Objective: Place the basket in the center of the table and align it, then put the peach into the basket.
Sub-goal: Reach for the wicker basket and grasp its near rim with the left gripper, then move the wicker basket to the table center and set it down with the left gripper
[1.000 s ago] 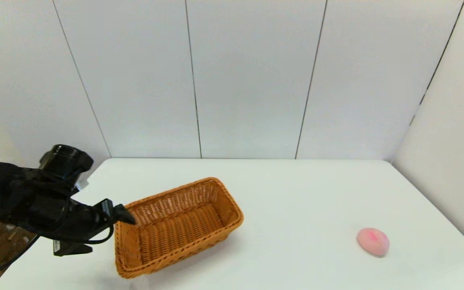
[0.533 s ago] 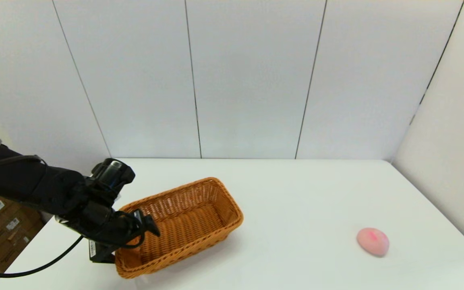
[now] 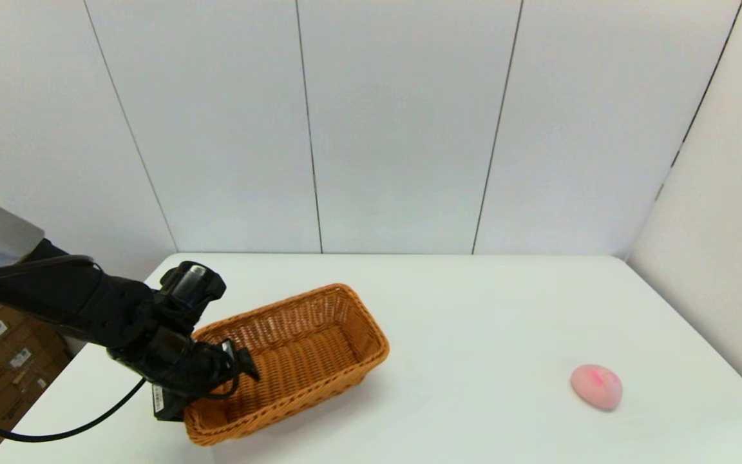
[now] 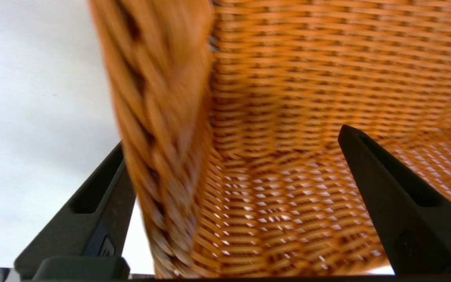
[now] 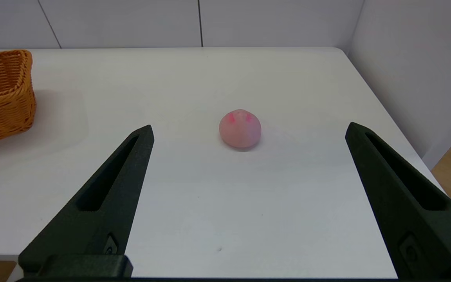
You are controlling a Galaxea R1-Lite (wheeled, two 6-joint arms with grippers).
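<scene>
Bare table (image 3: 487, 335) between basket (image 3: 306, 361) and peach (image 3: 596, 386): open passage. Left gripper (image 3: 226, 377) straddles the basket's near-left rim, fingers spread, blocking that end. Right gripper (image 5: 249, 133) spread wide, bare table ahead up to the peach.

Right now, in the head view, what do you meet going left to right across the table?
left end effector open astride the basket's near-left rim → basket → bare table → peach.

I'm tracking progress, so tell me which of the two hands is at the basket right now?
The left hand: open, it straddles the basket's near-left rim. The right hand is open over bare table, facing the peach.
</scene>
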